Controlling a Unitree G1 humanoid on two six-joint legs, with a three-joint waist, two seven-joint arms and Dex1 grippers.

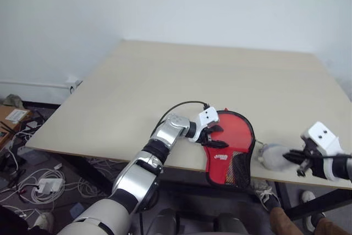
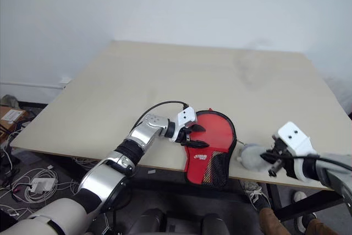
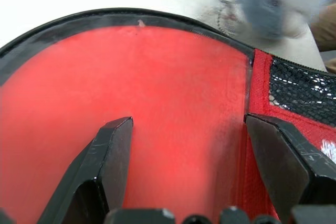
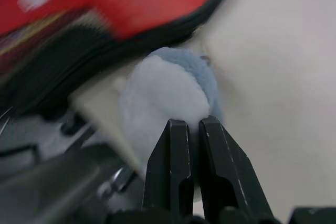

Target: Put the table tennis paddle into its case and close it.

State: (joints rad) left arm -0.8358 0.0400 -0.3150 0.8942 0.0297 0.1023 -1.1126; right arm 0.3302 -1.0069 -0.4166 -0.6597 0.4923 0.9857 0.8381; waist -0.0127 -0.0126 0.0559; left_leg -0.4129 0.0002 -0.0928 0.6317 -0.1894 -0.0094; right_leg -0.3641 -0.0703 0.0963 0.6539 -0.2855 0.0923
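The case (image 1: pixel 231 149) lies at the near edge of the table (image 1: pixel 220 75), at about six o'clock of the tabletop in the head views, its round red panel toward twelve o'clock and its narrower end with the white print and black mesh hanging a little past the table's edge toward six. The table tennis paddle cannot be told apart from the red of the case in any view. The left gripper (image 1: pixel 212 136) rests on the case from its nine o'clock side, with one black finger across the red panel and the other lower, near the white print. In the left wrist view its two fingers (image 3: pixel 107 166) stand wide apart with the red fabric spread between them, the black zipper rim curving beyond and the mesh section off to one side; whether they press the fabric or merely lie on it cannot be told. At about three o'clock of the case, just beside its rim, sits a whitish-grey fluffy lump (image 1: pixel 271 156) at the table's edge. The right gripper (image 1: pixel 297 163) is at three o'clock of that lump, its fingers (image 4: pixel 170 171) closed together with their tips against the lump's soft surface in the right wrist view; whether anything is pinched between them cannot be told. A person's shoes (image 1: pixel 286 218) show on the floor below the table edge.
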